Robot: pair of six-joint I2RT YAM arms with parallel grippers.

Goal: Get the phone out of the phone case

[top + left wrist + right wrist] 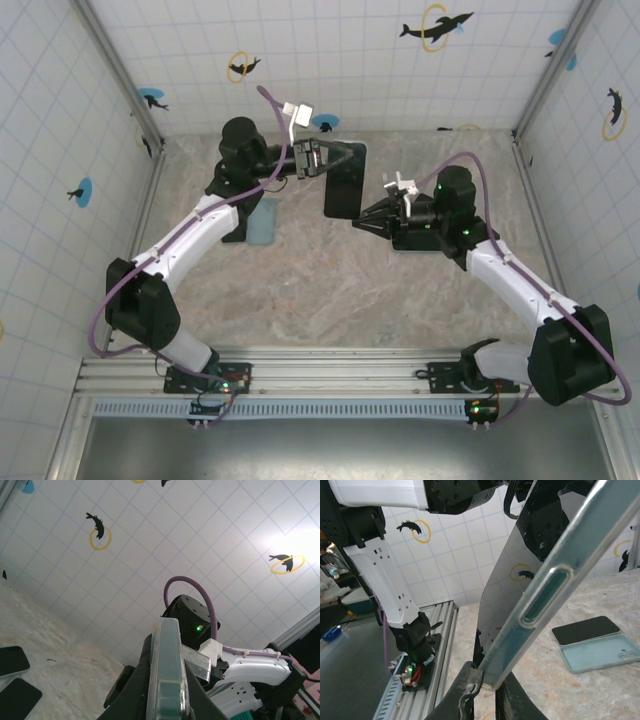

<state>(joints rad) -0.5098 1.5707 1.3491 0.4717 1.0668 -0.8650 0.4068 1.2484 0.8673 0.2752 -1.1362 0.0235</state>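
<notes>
A black phone in a clear teal-tinted case hangs above the table between both arms. My left gripper is shut on its far end. In the left wrist view the cased phone stands edge-on between the dark fingers of that gripper. My right gripper is shut on the near lower corner. In the right wrist view that gripper pinches the case's corner, and the glossy screen faces left.
A second light-blue case lies on the marble table beside a bare black phone; that case sits under the left arm. Tiled walls enclose the table, and an aluminium rail runs along the near edge.
</notes>
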